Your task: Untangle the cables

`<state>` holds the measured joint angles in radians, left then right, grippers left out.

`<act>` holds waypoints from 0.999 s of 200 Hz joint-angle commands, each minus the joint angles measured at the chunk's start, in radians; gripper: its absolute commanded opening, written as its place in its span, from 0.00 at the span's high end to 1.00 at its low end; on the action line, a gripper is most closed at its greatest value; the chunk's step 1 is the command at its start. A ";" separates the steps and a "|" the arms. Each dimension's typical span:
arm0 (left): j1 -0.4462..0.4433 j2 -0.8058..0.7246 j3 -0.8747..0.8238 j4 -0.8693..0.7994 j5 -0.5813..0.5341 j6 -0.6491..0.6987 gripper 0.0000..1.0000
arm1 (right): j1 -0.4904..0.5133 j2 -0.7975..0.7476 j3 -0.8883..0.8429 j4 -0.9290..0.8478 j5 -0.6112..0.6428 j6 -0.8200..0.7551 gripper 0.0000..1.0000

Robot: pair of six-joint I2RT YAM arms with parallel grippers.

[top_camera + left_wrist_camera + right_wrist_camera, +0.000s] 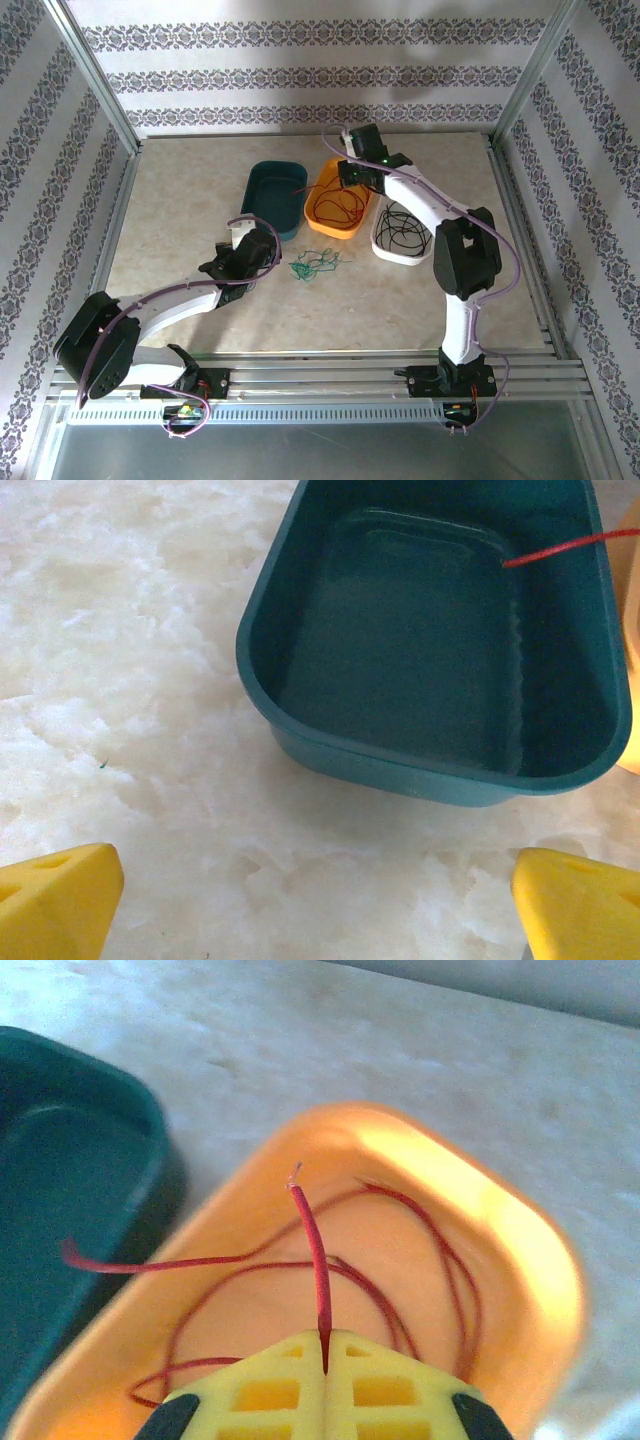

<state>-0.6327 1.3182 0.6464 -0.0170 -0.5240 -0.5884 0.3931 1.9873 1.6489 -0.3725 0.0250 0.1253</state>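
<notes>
Cables lie apart: red cable in the orange tray, pinched by the right end effector, one end overhanging the teal tray; black cable in the white tray; green cable on the worktop. Left end effector spread wide.

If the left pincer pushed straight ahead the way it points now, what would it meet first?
Probably the near wall of the teal tray, dead ahead of the open left pincer; depth is unclear, so it might touch the table first.
</notes>
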 commanded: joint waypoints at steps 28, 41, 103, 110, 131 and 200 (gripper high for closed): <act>0.013 0.024 0.040 -0.026 0.007 0.014 0.01 | -0.046 -0.061 -0.118 0.048 0.098 0.059 1.00; 0.013 0.027 0.042 -0.022 0.013 0.019 0.01 | -0.047 -0.050 -0.116 0.041 0.078 0.060 1.00; 0.013 0.013 0.040 0.005 0.044 0.038 0.01 | -0.012 0.171 0.088 -0.062 -0.009 0.065 1.00; 0.013 0.009 0.039 0.005 0.044 0.039 0.01 | -0.009 0.202 0.120 -0.084 -0.013 0.069 1.00; 0.013 0.003 0.040 0.000 0.040 0.045 0.01 | 0.004 0.273 0.187 -0.124 -0.012 0.075 1.00; 0.013 -0.006 0.068 0.005 0.054 0.065 0.01 | 0.018 0.332 0.274 -0.199 0.000 0.101 0.81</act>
<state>-0.6327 1.3350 0.6746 -0.0162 -0.4778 -0.5579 0.4095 2.3425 1.8835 -0.5278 0.0250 0.1997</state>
